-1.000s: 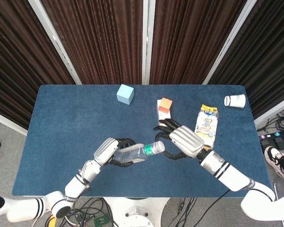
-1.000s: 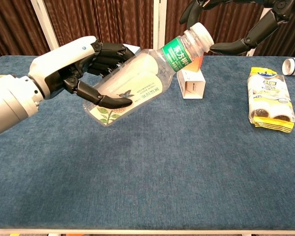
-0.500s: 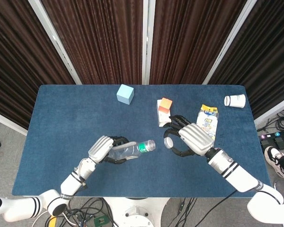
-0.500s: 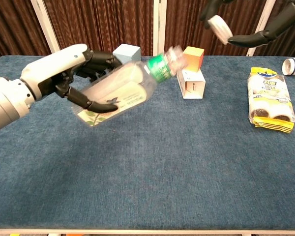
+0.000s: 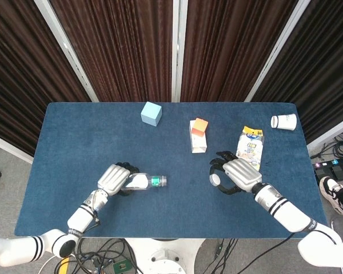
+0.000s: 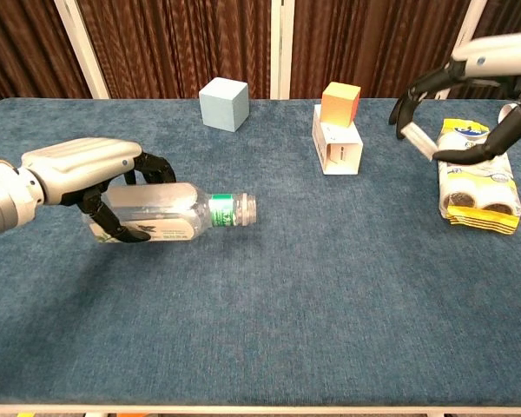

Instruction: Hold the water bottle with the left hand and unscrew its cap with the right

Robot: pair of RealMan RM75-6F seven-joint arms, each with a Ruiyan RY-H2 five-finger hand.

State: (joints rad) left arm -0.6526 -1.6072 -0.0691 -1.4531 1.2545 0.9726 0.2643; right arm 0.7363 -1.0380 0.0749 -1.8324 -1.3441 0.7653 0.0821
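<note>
My left hand grips the clear water bottle around its body. The bottle lies almost level just above the blue table, its open neck with the green label band pointing right. The white cap is off the bottle and pinched in my right hand, which hangs low over the table's right part, well apart from the bottle.
A white box with an orange cube on it stands at mid-back. A light blue cube sits back left. A yellow snack packet lies right beside my right hand. A white cup lies at far right.
The cap came off the bottle and went away to the right in my right hand. My left hand lowered the bottle to the left and tipped it level.
</note>
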